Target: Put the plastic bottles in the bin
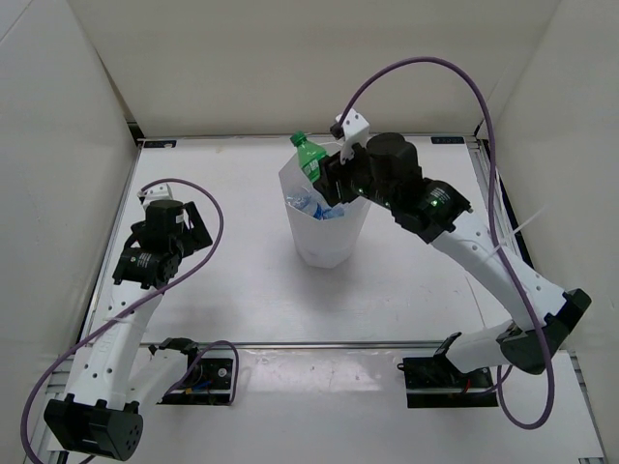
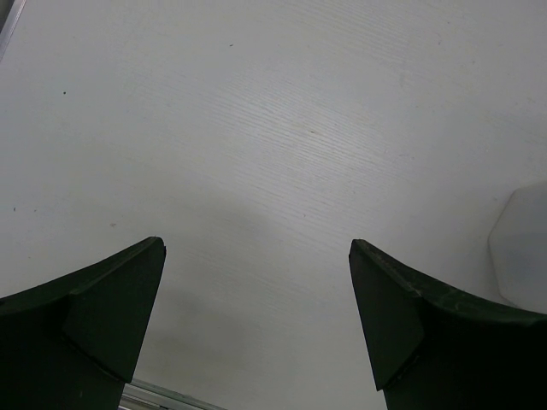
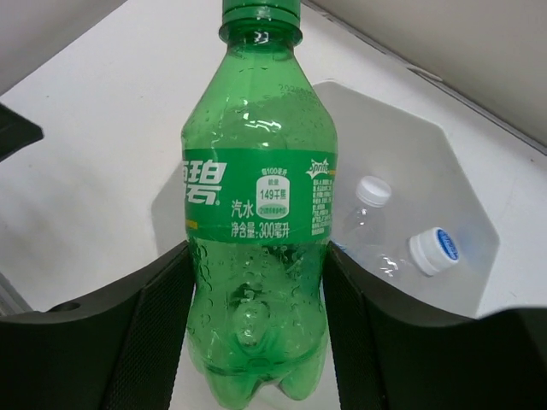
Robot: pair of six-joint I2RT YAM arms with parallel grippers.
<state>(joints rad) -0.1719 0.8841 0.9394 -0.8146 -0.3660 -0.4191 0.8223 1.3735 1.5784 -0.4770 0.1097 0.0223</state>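
The right hand (image 3: 256, 286) squeezes the green bottle (image 3: 256, 196) by its fat lower part so it cannot slip. The bottle is high at the rim of the bin (image 1: 324, 246), ready to drop beside the clear bottles (image 3: 376, 231) inside. The left hand (image 2: 256, 325) is wide open, holding nothing, well above the tabletop (image 2: 256, 128), out of the way.

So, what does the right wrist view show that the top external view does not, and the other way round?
Only the right wrist view: the print on the label of the green soda bottle, and two white caps of clear bottles lying inside the bin.
Only the top external view: the whole left gripper, apart from the bin on its left, and the purple cables.
Both: the right gripper opening around that bottle over the bin's rim.
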